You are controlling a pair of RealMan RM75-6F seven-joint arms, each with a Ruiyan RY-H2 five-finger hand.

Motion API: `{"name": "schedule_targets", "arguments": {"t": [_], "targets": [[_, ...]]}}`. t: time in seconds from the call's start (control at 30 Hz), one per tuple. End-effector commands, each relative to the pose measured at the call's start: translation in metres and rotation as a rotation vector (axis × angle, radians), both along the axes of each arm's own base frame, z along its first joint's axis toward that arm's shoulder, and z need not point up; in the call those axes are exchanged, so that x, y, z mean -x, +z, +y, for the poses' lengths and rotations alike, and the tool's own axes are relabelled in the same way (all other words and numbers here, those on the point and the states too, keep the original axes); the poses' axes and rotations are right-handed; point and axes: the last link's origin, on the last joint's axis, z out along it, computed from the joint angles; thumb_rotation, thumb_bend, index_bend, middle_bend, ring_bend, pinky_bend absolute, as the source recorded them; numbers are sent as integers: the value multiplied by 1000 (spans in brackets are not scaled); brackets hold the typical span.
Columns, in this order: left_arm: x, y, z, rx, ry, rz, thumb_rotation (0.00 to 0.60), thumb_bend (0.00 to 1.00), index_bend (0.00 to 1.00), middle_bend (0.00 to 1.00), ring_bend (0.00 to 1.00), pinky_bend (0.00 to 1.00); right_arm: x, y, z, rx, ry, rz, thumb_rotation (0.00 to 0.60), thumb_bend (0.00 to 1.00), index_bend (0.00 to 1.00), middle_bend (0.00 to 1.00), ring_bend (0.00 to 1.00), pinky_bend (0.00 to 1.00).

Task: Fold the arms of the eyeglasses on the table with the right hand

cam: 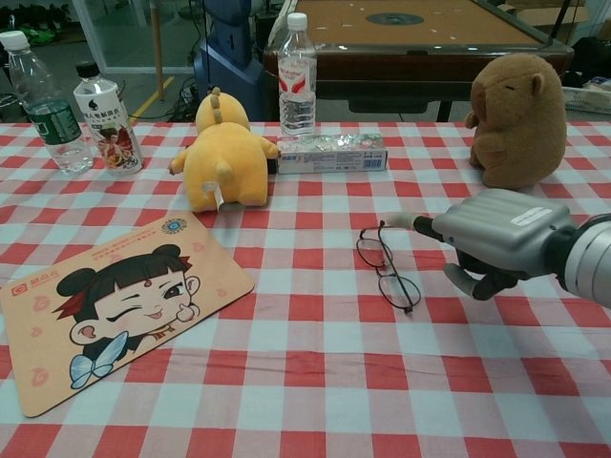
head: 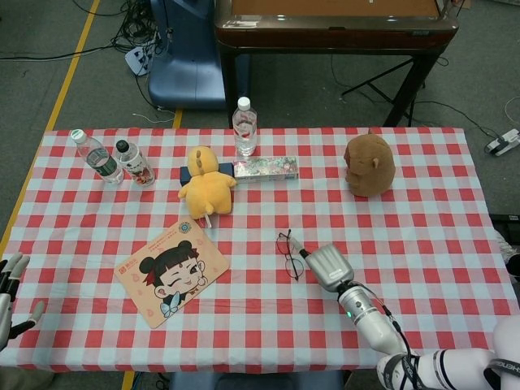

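The eyeglasses (cam: pixel 386 267) lie flat on the worktop (head: pixel 422 195) near its middle, toward the front edge, one arm seemingly still sticking out from the lenses, so the fold looks unfinished. My right hand (cam: pixel 496 240) sits just to their right, holding nothing; one of its fingers (cam: pixel 406 222) reaches toward the frame, the rest curl under. My left hand (head: pixel 10 284) hangs open off the front left corner. Bare cloth toward the front and right edges leaves room to draw away.
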Motion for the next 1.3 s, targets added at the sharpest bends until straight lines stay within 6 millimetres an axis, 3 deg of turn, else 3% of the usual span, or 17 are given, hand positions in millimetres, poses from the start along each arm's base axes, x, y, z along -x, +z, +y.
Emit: {"name": "schedule_targets", "arguments": {"t": [0.03, 0.4, 0.7, 0.9, 1.1, 1.2, 1.3], "targets": [[1, 1, 0, -2, 3, 0, 600, 357, 0, 0, 0, 0, 2, -9, 1, -20, -18, -22, 600, 593, 0, 973, 1000, 887], [3, 3, -2, -5, 10, -1, 600, 357, 0, 0, 0, 0, 8, -29, 5, -67, -68, -80, 600, 593, 0, 973, 1000, 887], [3, 3, -1, -6, 10, -2, 600, 357, 0, 0, 0, 0, 6, -29, 7, -66, -65, -112, 600, 593, 0, 971, 1000, 887], [4, 4, -1, -11, 12, -1, 600, 357, 0, 0, 0, 0, -1, 5, 10, 14, -9, -186, 600, 593, 0, 966, 1000, 887], [3, 5, 0, -18, 11, 1, 600, 357, 0, 0, 0, 0, 20, 63, 15, 179, 7, -201, 600, 578, 0, 908, 995, 887], [2, 4, 2, -16, 6, 2, 600, 357, 0, 0, 0, 0, 33, 88, 20, 256, -1, -202, 600, 554, 0, 850, 928, 877], [-1, 1, 4, -12, -4, 3, 600, 357, 0, 0, 0, 0, 50, 114, 28, 334, -22, -204, 600, 528, 0, 760, 812, 801]]}}
